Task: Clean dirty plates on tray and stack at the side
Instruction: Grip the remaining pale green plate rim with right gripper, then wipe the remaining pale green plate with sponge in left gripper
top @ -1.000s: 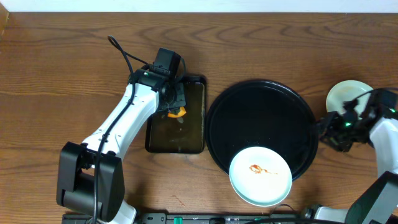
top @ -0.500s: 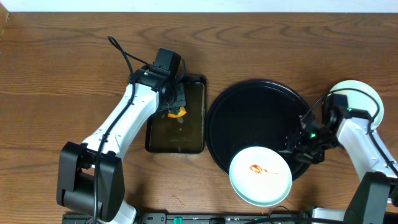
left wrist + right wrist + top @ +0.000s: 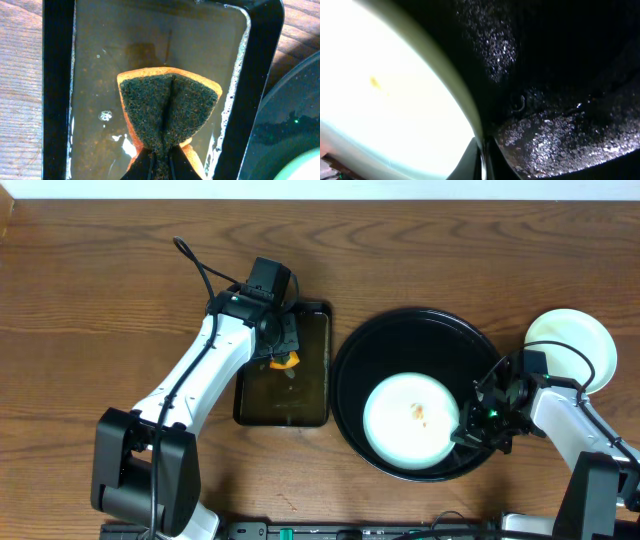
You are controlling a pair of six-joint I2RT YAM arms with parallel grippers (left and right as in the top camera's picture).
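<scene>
right gripper (image 3: 468,436) seemingly pinches smeared plate (image 3: 410,420) inside tray (image 3: 420,340); left gripper (image 3: 160,164) clamps sponge (image 3: 170,107) over water pan (image 3: 57,90).

Your left gripper (image 3: 161,162) is pinching a folded sponge (image 3: 169,107) from the bottom edge of the view, its fingers (image 3: 144,169) closing tight on the crease. The sponge is showing you its dark green scouring face, with the orange body peeking out around it. It is hanging over a rectangular tray (image 3: 57,90) that is holding shallow murky water (image 3: 130,45), with foam (image 3: 231,100) clinging along the right wall. The wooden table (image 3: 20,100) is showing at the left. At the right you are seeing part of the glossy round tray (image 3: 285,115), and a pale plate (image 3: 306,171) is edging into the lower right corner.
</scene>
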